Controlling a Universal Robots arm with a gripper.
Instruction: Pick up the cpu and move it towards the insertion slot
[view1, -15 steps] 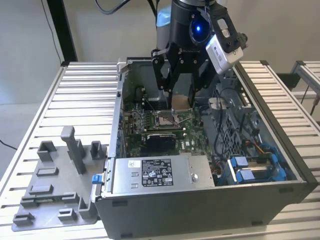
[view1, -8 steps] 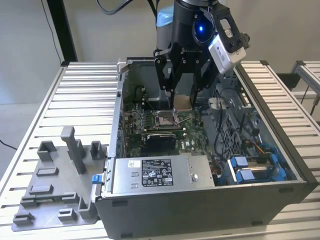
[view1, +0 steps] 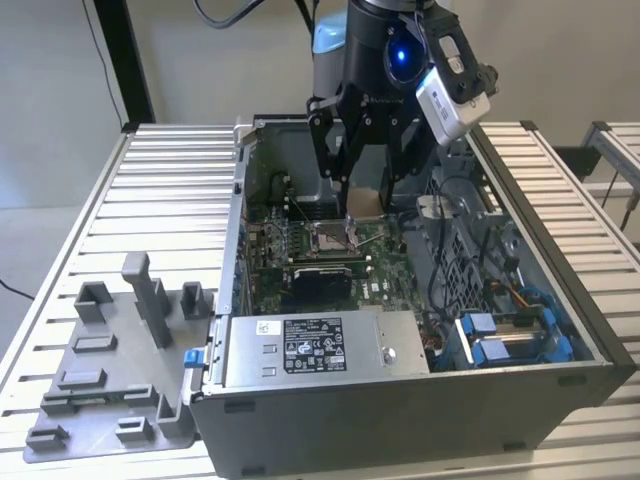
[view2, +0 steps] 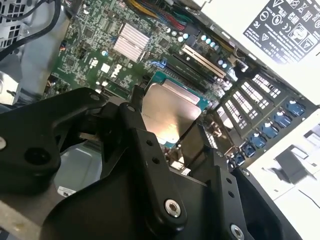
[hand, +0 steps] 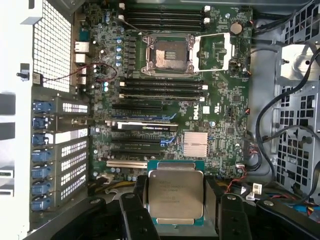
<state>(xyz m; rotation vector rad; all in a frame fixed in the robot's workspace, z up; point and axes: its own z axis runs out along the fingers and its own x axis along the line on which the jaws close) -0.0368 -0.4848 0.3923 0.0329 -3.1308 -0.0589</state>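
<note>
Tool: we see the tool (view1: 362, 205) lowered into the open computer case (view1: 400, 410), its black fingers (hand: 137, 215) closed on two opposite edges of the cpu (hand: 175, 196).
Cpu position: it sits between the fingers, held above the green circuit board (hand: 220, 112) and not touching it; in the exterior view the cpu (view1: 363, 204) hangs well above and to one side of the insertion slot (view1: 333, 238).
Cpu and slot: in the first wrist view the insertion slot (hand: 169, 54) is well apart from the cpu, with rows of long black memory slots (hand: 162, 86) and a small ribbed heatsink (hand: 195, 144) between them.
Cpu look: a thin flat square, with a smooth matt metal top of pale beige-silver, and a narrow green rim around it; in the second wrist view the cpu (view2: 170, 112) is tilted to the camera and one finger hides a corner.
Slot look: a square metal frame with a grey pin field in the centre; its lid frame (hand: 214, 51) is folded open just beside it.
Fingers: black, rigid links with round silver screws (view2: 172, 208).
Case: dark metal box, lying on its side on the table (view1: 150, 190) of pale ribbed slats.
Beside the case: a grey plastic tray (view1: 110, 375) with upright blocks, on the exterior view's left.
</note>
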